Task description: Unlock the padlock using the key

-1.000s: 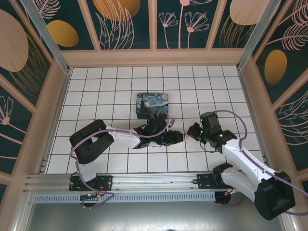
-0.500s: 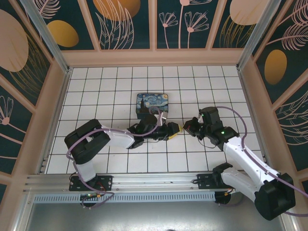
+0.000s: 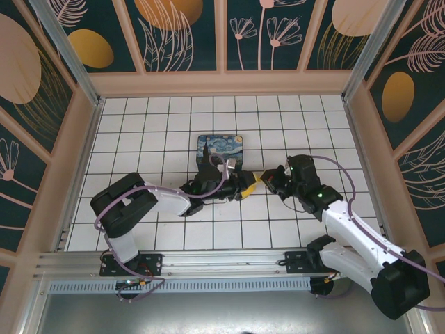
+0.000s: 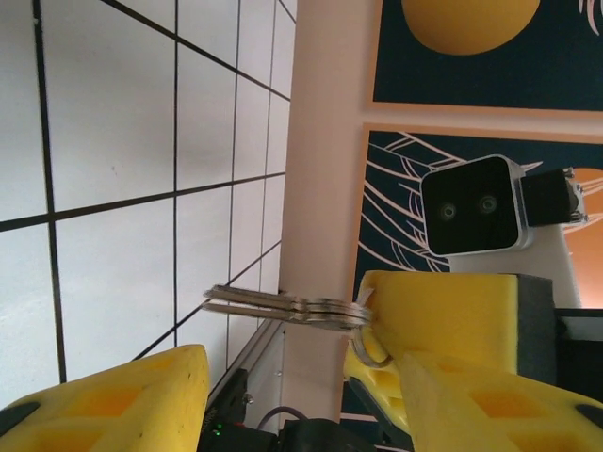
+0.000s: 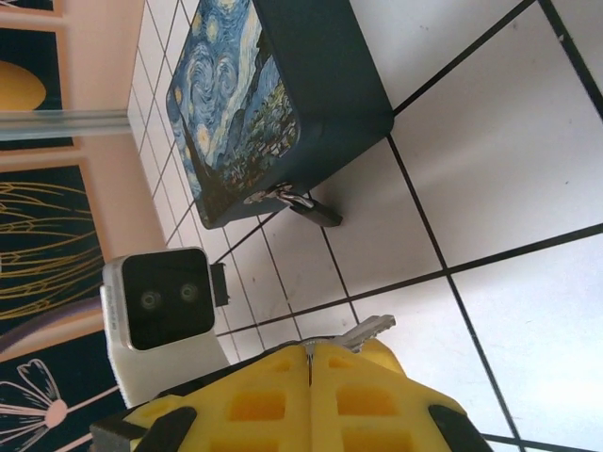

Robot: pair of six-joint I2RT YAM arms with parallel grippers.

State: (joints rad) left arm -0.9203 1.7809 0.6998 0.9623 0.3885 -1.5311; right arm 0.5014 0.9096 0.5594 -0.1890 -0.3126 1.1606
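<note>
Item: key (image 5: 369, 330), pinched in the clenched right gripper (image 5: 309, 353), blade protruding, apparently ready for the padlock (image 5: 311, 209). That hung at the near face of the swirl-painted box (image 5: 254, 104). Left gripper (image 3: 250, 184) alongside, jaws apart, empty.

We see a box (image 5: 254, 104) swirled in blue and yellow, a dark padlock (image 5: 316, 212), grey keys (image 4: 283, 306), and white, black-gridded tiles (image 3: 160, 118).

Bright, even light; soft shadows
</note>
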